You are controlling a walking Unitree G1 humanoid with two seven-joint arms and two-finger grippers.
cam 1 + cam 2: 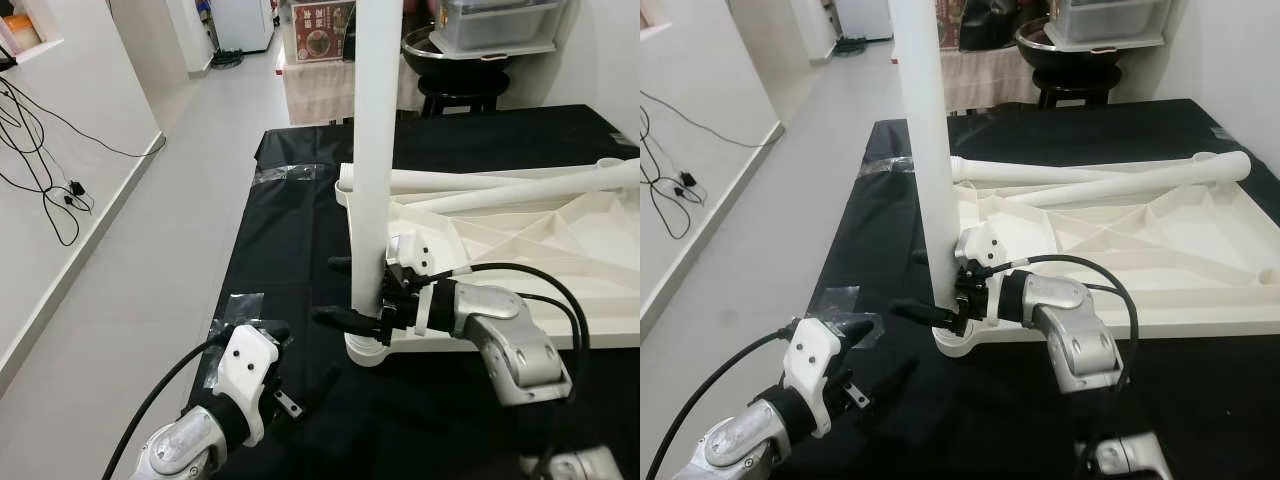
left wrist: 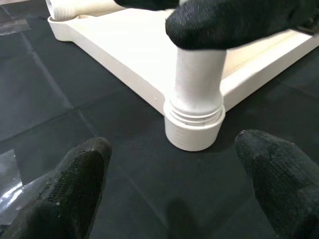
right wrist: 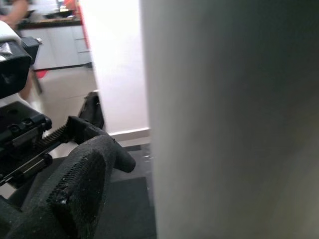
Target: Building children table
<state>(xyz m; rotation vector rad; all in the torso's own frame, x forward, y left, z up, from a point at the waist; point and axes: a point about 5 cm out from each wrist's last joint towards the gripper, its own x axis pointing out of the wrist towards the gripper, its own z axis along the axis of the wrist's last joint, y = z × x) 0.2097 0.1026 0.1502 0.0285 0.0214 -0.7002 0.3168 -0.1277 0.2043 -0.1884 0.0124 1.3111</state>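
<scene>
Standing upright in the corner socket of the upturned white tabletop: a white table leg, on the black mat. Open around its lower end, the right gripper, fingers one to each side. Hovering low near that corner, the left gripper, fingers spread, holding nothing. Lying across the tabletop, two more legs.

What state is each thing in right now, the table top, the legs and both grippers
Table top: upside down on the black mat.
Upright leg: standing in the corner socket, threads still showing.
Two loose legs: lying across the table top.
Right gripper: open around the upright leg near its base.
Left gripper: open, low over the mat, facing the socket.
</scene>
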